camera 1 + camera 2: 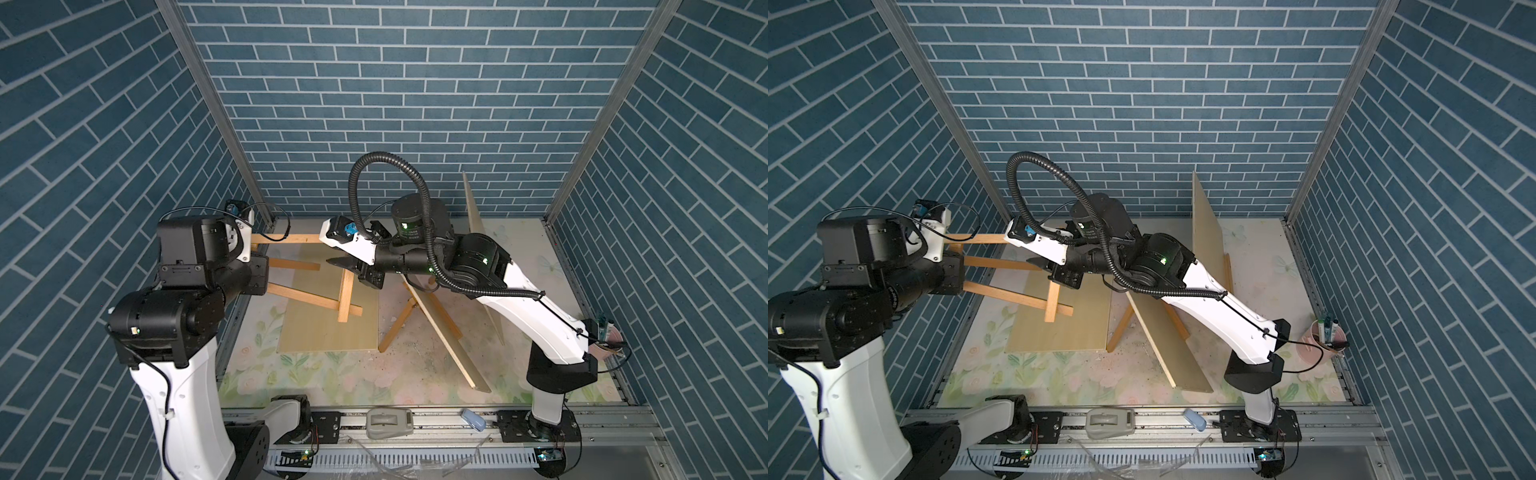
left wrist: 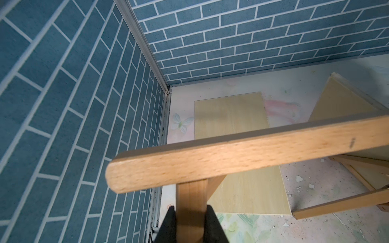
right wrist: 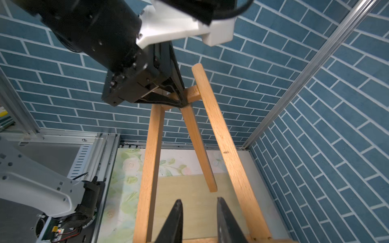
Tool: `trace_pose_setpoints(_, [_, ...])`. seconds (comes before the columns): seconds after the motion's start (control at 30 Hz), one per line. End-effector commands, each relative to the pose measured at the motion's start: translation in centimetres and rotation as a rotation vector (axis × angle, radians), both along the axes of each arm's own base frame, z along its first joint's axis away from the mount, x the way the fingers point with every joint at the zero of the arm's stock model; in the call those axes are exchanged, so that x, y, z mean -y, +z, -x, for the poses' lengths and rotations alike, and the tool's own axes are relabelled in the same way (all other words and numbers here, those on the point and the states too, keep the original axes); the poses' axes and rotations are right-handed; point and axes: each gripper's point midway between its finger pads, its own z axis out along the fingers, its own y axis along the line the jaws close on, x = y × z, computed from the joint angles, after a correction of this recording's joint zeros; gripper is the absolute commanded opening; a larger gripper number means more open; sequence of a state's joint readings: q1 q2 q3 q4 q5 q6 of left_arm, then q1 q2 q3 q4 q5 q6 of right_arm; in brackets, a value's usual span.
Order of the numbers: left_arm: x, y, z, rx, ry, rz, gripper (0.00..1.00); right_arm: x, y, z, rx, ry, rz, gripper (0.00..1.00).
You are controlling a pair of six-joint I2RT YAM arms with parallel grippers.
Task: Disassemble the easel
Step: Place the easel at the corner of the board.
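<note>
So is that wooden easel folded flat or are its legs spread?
Spread: in the right wrist view, three legs of the easel fan apart below the top joint, which the left gripper clamps.

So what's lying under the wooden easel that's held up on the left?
A pale flat board lying on the floral mat. The easel and the right gripper cover its far edge.

Three easels (image 1: 308,297) (image 1: 395,327), three boards (image 1: 1059,332) (image 1: 1169,340) (image 1: 1202,224), one cup (image 1: 1310,351)

We worked in a robot test cell: brick-print panels (image 1: 374,83) on aluminium posts (image 1: 214,104) enclosed the floral desk (image 1: 332,382).
</note>
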State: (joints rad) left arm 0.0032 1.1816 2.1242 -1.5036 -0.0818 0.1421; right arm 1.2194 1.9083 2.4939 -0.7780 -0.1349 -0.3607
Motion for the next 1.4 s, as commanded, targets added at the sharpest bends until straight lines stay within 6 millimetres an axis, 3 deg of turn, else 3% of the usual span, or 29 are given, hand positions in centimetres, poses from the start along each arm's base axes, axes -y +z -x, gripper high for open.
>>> trace_pose_setpoints(0.0, [1.1,2.2,-1.0,0.101,-0.033,0.059,0.17,-0.9,-0.4,-0.9,0.103,-0.026,0.021,0.3])
trace_pose_setpoints(0.5, [2.1,1.5,-1.8,0.08,-0.102,0.058,0.17,-3.3,-3.0,-3.5,0.222,-0.125,0.077,0.36])
trace_pose_setpoints(0.93, [3.8,0.6,-2.7,0.054,-0.193,0.048,0.17,-4.1,-4.1,-5.8,0.308,-0.216,0.096,0.36])
trace_pose_setpoints(1.13, [4.2,1.1,-2.7,0.074,-0.217,0.039,0.17,-4.3,-5.1,-6.4,0.317,-0.225,0.122,0.36])
trace_pose_setpoints(1.37, [4.1,0.9,-3.1,0.064,-0.218,0.016,0.17,-4.2,-5.2,-6.1,0.308,-0.208,0.126,0.25])
